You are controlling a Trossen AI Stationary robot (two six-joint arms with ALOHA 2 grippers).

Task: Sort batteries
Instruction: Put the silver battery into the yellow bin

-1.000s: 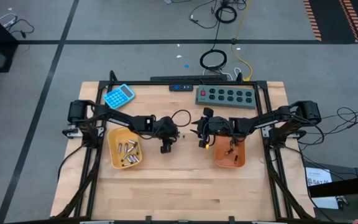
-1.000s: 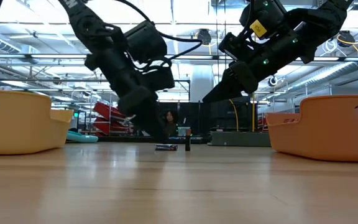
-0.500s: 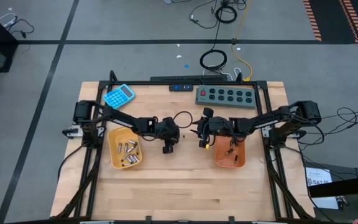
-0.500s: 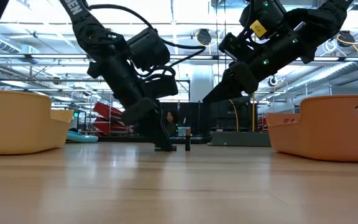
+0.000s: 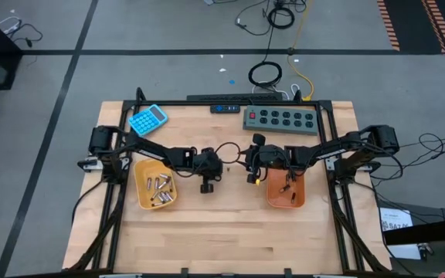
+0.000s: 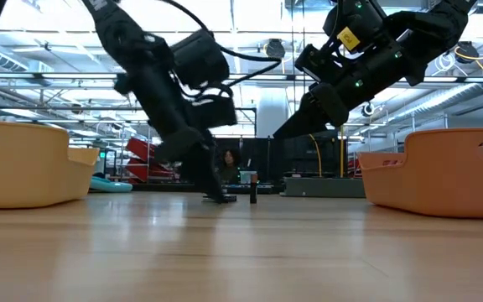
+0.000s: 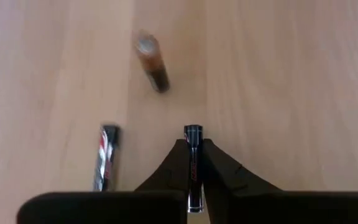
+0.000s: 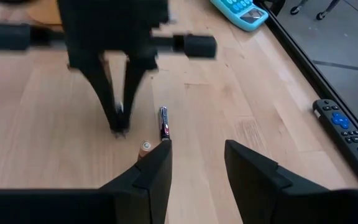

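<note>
Three loose batteries sit mid-table. My left gripper (image 7: 193, 163) is shut on a slim dark battery (image 7: 192, 134), with its fingertips down at the tabletop (image 6: 221, 198). Beside it a second slim battery (image 7: 107, 158) lies flat on its side, and a brownish one (image 7: 153, 62) stands on end, also seen in the low view (image 6: 252, 190). My right gripper (image 8: 197, 171) hangs open above the table just right of them, with nothing between its fingers. A yellow tray (image 5: 140, 193) holds several batteries. An orange tray (image 5: 273, 198) holds a few. My left gripper pinches the slim battery by its two long sides (image 7: 192, 149) between the two fingers. The fingers slant down from the table's left and lie along the battery, whose far end (image 7: 192, 130) sticks out past the fingertips. The battery is at tabletop level.
A blue calculator (image 5: 147, 118) and a grey power strip (image 5: 279, 119) lie along the far edge, with a remote (image 8: 347, 134) beside them. The yellow tray is left of my left gripper and the orange tray under my right arm. Bare wood fills the near half.
My left gripper has sunk a little onto the lying batteries at mid-table and has shut on one slim battery. The right arm has kept still.
</note>
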